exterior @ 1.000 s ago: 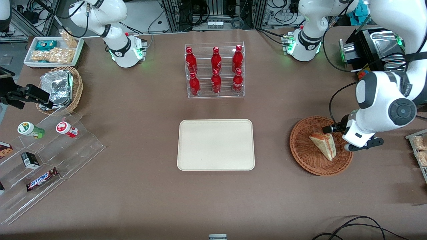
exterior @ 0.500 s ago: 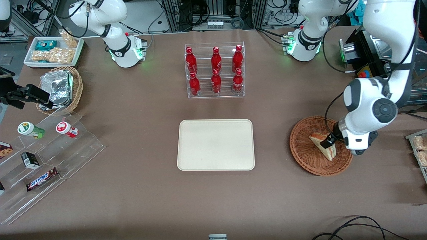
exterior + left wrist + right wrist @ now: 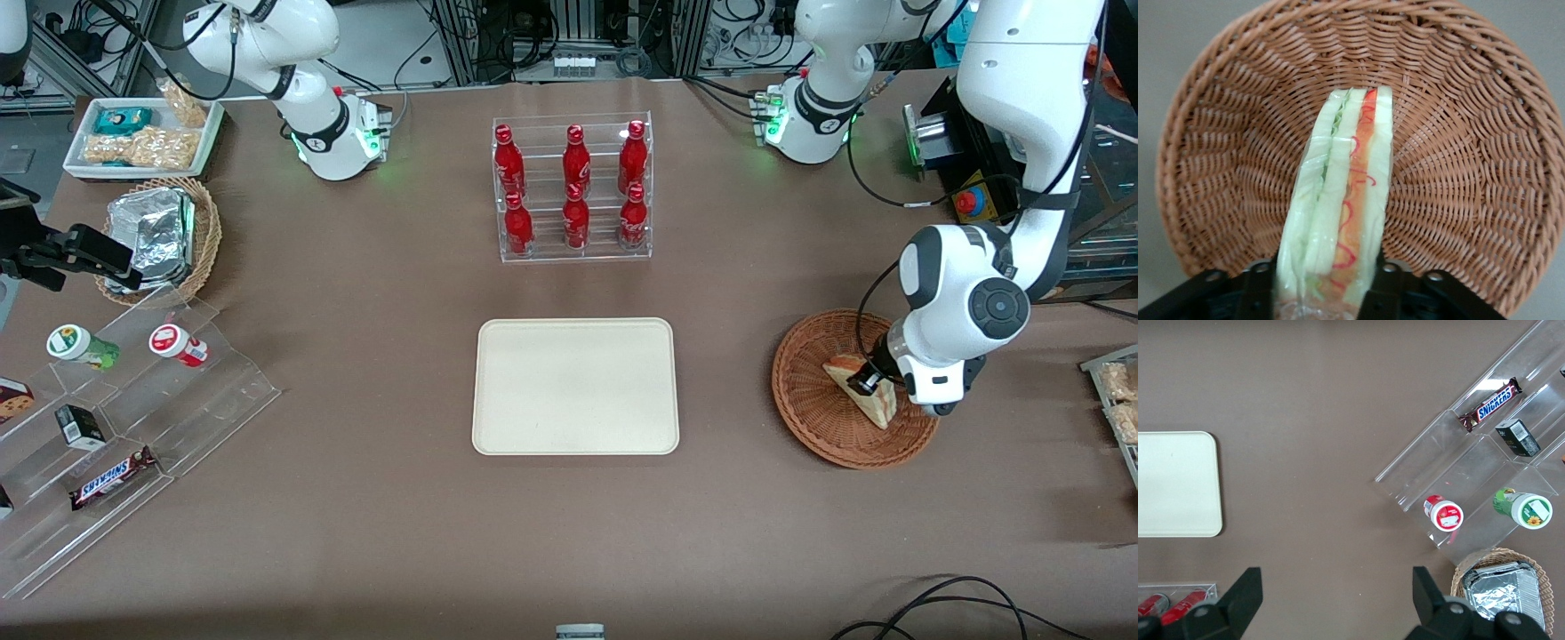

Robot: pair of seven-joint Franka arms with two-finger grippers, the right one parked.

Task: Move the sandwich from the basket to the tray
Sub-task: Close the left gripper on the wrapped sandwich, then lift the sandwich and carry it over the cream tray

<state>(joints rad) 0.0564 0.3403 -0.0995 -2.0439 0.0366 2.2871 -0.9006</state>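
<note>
With the sandwich (image 3: 1341, 200) standing on edge in the basket (image 3: 813, 409), the claw (image 3: 1328, 277) is set astride its wide end. Whether it is clenched cannot be told. The tray (image 3: 574, 386), toward the parked arm from the basket, is unloaded.

The white left arm's black gripper (image 3: 866, 384) is covering part of the pale, triangular, red-and-green-filled sandwich (image 3: 880, 404) at the front view's right.

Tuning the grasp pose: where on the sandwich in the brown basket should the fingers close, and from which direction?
Grip across the two flat bread faces, coming down from above. The sandwich stands on edge in the basket, its layered cut edge up, so the broad faces sit on either side for the fingers. The gripper is already over it with a finger at each face; whether they press yet I cannot tell.
</note>
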